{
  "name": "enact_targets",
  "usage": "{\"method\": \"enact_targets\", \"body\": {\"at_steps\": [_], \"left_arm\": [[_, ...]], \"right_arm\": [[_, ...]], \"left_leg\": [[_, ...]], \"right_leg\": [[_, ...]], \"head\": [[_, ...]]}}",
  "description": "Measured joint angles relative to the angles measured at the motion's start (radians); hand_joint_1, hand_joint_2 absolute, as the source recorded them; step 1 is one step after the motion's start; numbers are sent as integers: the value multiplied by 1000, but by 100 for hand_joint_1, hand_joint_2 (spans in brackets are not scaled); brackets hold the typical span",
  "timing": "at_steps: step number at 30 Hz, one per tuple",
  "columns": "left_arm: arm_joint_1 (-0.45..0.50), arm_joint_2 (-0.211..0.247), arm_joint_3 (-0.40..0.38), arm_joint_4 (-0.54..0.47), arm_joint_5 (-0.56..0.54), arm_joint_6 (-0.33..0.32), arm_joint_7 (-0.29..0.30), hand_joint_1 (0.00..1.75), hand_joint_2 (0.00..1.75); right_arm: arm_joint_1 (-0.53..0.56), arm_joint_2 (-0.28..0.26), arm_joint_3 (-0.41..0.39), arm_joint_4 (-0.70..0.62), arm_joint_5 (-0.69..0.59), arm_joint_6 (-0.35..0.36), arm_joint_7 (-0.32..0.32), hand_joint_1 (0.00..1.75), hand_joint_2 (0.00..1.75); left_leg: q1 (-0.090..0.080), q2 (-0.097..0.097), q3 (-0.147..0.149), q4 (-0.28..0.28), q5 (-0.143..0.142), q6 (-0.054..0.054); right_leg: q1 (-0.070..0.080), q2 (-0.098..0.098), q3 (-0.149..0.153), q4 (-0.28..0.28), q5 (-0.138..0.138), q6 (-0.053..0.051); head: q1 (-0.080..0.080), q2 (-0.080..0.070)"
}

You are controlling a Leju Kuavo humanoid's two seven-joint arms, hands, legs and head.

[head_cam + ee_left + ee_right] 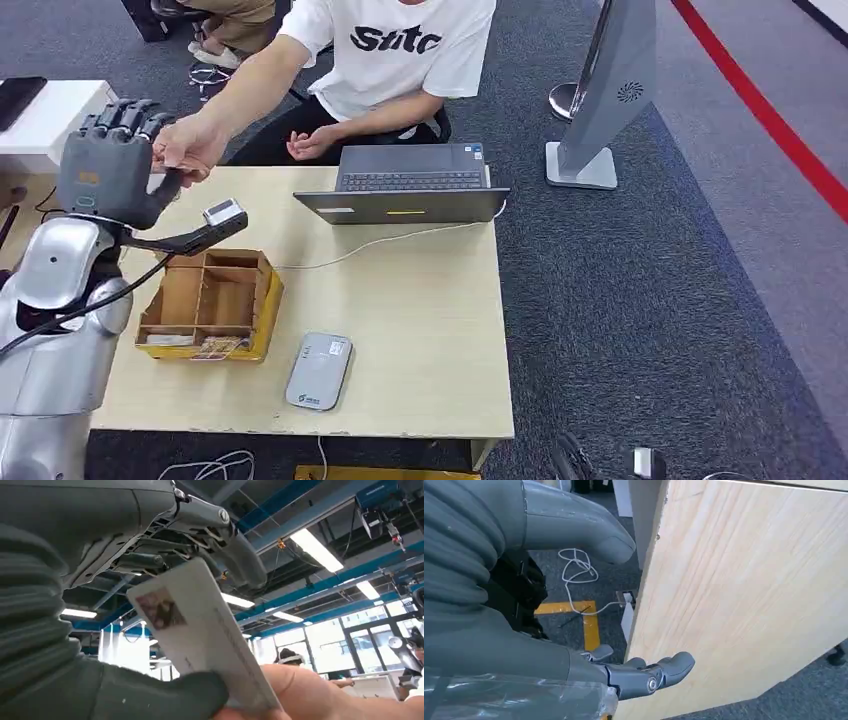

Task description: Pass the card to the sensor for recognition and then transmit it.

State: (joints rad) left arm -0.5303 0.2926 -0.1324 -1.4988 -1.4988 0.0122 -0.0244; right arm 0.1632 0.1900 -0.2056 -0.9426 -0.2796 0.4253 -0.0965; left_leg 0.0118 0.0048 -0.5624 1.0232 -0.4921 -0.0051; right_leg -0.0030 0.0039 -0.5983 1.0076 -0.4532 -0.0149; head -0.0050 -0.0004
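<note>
As left hand point(112, 160) holds card point(200, 635), person's shirt point(395, 50) reads "Stitc"

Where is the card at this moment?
In the left wrist view, the card sits in the left hand, raised at the table's far left, with a person's hand touching it.

Counts: 1 card point(200, 630), 1 sensor point(318, 371) at 6 o'clock on the table point(420, 320), 1 laptop point(405, 185) at 12, 1 divided wooden box point(212, 303) at 9, 1 white cable point(390, 240), 1 person point(390, 60) at the table, 2 robot hands: left hand point(115, 160), right hand point(574, 605).
</note>
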Motion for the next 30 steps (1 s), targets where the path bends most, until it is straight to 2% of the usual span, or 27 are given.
{"method": "enact_targets", "body": {"at_steps": [18, 20, 22, 26, 30], "left_arm": [[2, 0, 0, 10, -3, 15, -1, 175, 175], [5, -2, 1, 10, -2, 24, -7, 175, 175], [19, -6, 2, 2, 24, 54, -37, 175, 175], [141, -30, -5, -102, 106, 112, -121, 175, 175], [287, -46, -69, -220, 151, 130, -123, 175, 175]], "right_arm": [[-1, -19, 35, 19, -29, -16, -9, 0, 175], [-2, -21, 39, 20, -37, -19, -14, 0, 175], [-1, -23, 47, 22, -52, -20, -21, 0, 175], [3, -24, 51, 28, -86, -14, -45, 0, 175], [12, -25, 50, 35, -93, -2, -61, 0, 175]], "left_leg": [[0, 0, 0, 0, 0, 0], [0, 0, 0, 0, 0, 0], [0, 0, -1, 0, 0, 0], [-1, 1, 0, 0, -2, 2], [-1, 1, 0, 0, -3, 2]], "right_leg": [[0, 0, 0, 0, 0, 0], [0, 0, 0, 0, 0, 0], [0, 0, 0, 0, 0, 0], [-1, 2, 0, 0, -1, 1], [-1, 2, 0, -1, -2, 3]], "head": [[0, 0], [0, 0], [0, 0], [0, 0], [1, 0]]}}
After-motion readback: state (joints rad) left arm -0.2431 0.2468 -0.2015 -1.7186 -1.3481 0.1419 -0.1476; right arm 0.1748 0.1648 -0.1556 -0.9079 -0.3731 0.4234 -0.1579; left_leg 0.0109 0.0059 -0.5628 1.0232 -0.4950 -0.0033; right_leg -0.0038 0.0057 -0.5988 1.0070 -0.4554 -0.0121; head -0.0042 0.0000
